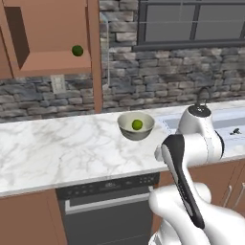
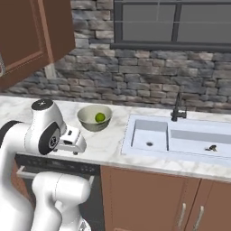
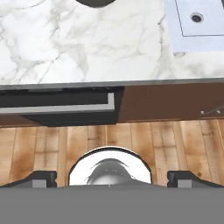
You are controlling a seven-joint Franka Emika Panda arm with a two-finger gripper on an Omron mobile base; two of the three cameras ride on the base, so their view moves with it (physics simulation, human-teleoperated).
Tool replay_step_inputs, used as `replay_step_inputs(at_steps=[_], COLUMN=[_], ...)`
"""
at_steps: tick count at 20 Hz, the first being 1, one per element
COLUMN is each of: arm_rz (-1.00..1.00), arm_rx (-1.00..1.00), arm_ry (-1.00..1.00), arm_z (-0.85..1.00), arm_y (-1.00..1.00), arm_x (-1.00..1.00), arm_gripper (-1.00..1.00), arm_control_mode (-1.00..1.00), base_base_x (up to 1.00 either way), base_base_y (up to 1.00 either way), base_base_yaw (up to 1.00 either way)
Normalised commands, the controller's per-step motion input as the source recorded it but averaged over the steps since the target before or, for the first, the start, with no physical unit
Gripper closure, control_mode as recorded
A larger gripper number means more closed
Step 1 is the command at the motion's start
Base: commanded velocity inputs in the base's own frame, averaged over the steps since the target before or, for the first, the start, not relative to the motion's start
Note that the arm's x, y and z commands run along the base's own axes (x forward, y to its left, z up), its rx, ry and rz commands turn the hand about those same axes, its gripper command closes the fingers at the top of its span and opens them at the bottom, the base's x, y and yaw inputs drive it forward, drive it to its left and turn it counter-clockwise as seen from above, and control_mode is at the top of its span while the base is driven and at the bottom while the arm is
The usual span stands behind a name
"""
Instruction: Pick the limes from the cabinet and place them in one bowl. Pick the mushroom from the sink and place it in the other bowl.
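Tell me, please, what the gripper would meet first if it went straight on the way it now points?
Probably the wooden floor in front of the dishwasher. The open gripper points downward, held back from the counter edge, and nothing shows between its fingertips and the planks, though depth is hard to judge.

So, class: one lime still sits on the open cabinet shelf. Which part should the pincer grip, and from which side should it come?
Grip the dark lime across its middle, at its widest. It is a small ball, so any pair of opposite sides will do. Come from the front, level with the shelf: the cabinet is open there, and its walls block the other sides. The pincer is already open.
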Motion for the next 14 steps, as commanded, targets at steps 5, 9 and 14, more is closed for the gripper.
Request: replay_step_inputs(at_steps=[5, 9, 14], arm_rz=[0.00, 0.00, 0.00], arm_rx=[0.00, 0.00, 0.00], arm_ry=[0.00, 0.00, 0.00], arm_z=[0.00, 0.00, 0.00], arm_y=[0.00, 0.00, 0.00], arm_x=[0.00, 0.00, 0.00], arm_gripper=[-1.00, -1.00, -1.00], arm_control_mode=[1.00, 1.00, 1.00], base_base_x=[-0.03, 0.00, 0.06], base_base_y=[0.76, 0.86, 0.70], base_base_yaw=[-0.15, -0.11, -0.12])
